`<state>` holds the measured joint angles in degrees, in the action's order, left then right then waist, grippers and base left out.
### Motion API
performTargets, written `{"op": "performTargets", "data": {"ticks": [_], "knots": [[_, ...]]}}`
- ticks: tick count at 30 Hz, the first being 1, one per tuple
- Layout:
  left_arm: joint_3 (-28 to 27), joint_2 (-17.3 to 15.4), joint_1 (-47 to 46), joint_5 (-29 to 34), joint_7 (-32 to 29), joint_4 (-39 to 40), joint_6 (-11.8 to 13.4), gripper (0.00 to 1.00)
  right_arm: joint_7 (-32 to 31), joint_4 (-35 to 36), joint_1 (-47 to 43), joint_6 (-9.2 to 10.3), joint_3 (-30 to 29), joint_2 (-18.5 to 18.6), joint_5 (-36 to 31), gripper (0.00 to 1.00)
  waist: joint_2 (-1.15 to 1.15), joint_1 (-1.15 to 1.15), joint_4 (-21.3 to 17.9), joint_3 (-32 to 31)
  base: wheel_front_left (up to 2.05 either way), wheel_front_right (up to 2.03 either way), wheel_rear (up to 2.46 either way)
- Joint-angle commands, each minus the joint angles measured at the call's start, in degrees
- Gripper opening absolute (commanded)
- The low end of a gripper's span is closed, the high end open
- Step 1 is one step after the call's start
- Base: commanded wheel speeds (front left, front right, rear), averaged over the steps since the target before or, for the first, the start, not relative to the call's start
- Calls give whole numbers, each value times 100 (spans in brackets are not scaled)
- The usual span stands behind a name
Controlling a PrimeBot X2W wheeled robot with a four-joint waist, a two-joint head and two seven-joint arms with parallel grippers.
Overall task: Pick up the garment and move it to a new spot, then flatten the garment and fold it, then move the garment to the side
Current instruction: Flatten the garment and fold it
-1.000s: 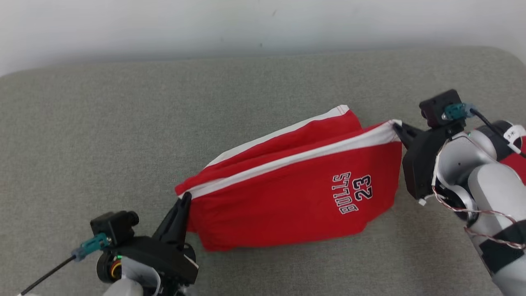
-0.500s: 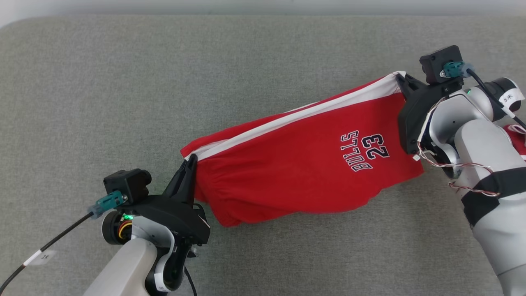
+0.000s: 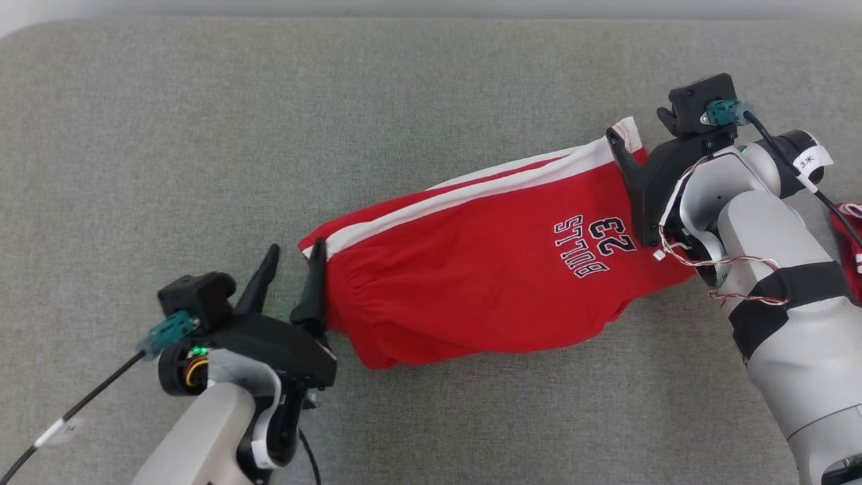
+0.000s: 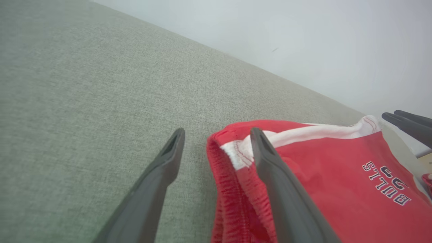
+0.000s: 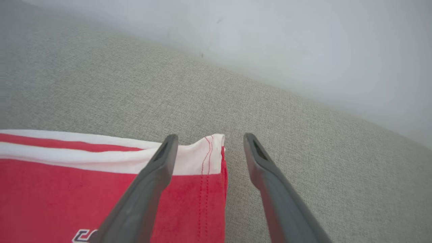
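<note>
**Head view: red shorts slack between two parted pincers**

Head view from above had the garment (image 3: 485, 283) lying slantwise across the grey-green surface (image 3: 202, 135), its gathered waistband low on the robot's left and its hem higher on the right. It was a pair of red shorts with a white side stripe along the upper edge and "BULLS 23" stitched in dark, white-edged letters near the hem. The cloth sat rumpled, with soft folds along the lower edge.

The left pincer (image 3: 295, 246) stood with its fingers apart and clamped on nothing. In the left wrist view (image 4: 216, 131) the waistband corner of the garment (image 4: 337, 175) lay in the gap, against one finger. The right pincer (image 3: 638, 126) was likewise spread. In the right wrist view (image 5: 210, 136) the white hem corner of the garment (image 5: 67, 189) rested between the fingers, loose.

Bare surface ran wide on the left and toward the far edge, where a pale wall (image 5: 303, 40) rose. Nearer the robot there was open room too. At the far right a scrap of red cloth (image 3: 850, 242) showed past the right forearm, close to that arm's side.
</note>
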<state>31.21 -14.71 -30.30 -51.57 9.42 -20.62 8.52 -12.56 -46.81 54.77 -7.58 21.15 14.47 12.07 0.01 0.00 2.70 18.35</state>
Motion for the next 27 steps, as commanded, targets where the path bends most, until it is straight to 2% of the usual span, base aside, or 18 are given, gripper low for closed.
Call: {"op": "performTargets", "data": {"ticks": [1, 11, 15, 19, 24, 27], "knots": [[-63, -70, 164, 66, 127, 26, -11, 100, 55, -9, 44, 17, -14, -23, 140, 100, -1, 0, -48, -102, 0, 0, 0], [-578, -452, 1157, 595, 577, 640, 83, 100, -530, -222, -307, 16, -610, 129, 811, 100, -1, 0, -87, -487, 0, 0, 0], [-1058, -295, 1804, 1069, 572, 1150, 57, 100, -821, -359, -495, 16, -816, 146, 914, 100, -1, 0, 18, -524, 0, 0, 0], [-1376, -109, 2428, 1614, 575, 1576, -93, 100, -957, -456, -612, 17, -971, 153, 896, 100, -1, 0, 145, -465, 0, 0, 0], [-1851, 137, 2999, 2274, 576, 1938, -210, 100, -1045, -531, -673, 17, -1131, 28, 930, 100, -1, 0, 313, -382, 0, 0, 0], [-2038, 238, 3164, 2441, 576, 2018, -271, 100, -1102, -582, -684, 17, -1195, -25, 953, 100, -1, 0, 374, -370, 0, 0, 0]]}}
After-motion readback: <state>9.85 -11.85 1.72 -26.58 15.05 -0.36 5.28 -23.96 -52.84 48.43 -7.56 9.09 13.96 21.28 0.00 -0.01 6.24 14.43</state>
